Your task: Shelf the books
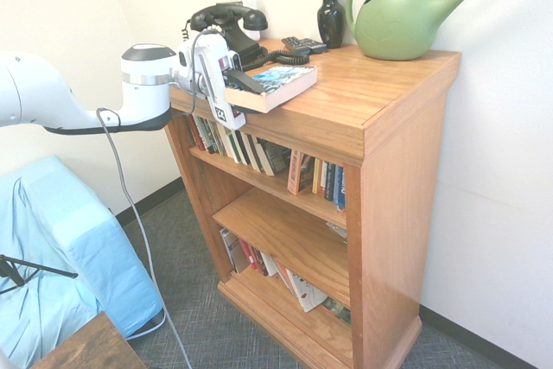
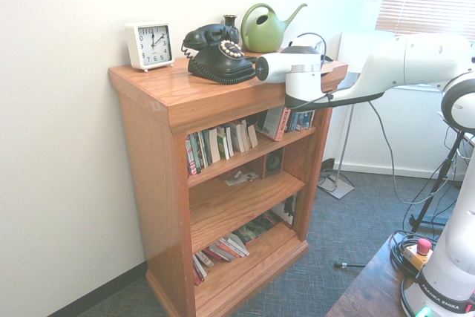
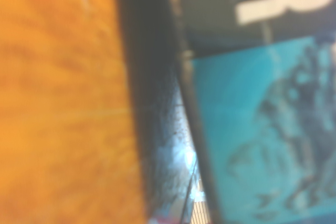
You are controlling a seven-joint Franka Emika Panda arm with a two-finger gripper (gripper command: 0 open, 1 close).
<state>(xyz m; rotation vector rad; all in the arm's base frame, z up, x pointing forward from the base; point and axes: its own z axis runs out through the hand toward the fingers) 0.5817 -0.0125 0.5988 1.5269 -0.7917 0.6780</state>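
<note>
First exterior view, left to right. White arm (image 1: 52, 97) entering from the left, roughly level, wrist at the front corner of the bookcase top (image 1: 380, 97). End effector (image 1: 238, 84) at the near edge of the book (image 1: 278, 85); one dark finger (image 1: 246, 81) lying across the cover's near end, the other hidden below. Closing on the book at its near end, as far as visible. Book lying flat, cover up, on the front left part of the top board, cream page edges facing the room, part of it overhanging the front edge. Book extending away from the end effector toward the right. Black telephone (image 1: 232, 28) just behind the book, dark vase (image 1: 330, 16) further right, green watering can (image 1: 406, 15) at the right rear. Rows of thinner books (image 1: 259, 151) on the upper shelf below; more on the bottom shelf.

Second exterior view, left to right. White clock (image 2: 149, 45) at the left rear of the top, telephone (image 2: 217, 53) next, watering can (image 2: 267, 29) behind. Arm (image 2: 393, 64) entering from the right; wrist covering the book and the end effector, neither visible here. Shelved books (image 2: 219, 145) on the upper shelf.

Wrist view, blurred. Orange wood of the top (image 3: 58, 103) on one side, book cover (image 3: 262, 129) on the other, teal picture with a large white letter on black. Dark band between them, cannot tell what.
</note>
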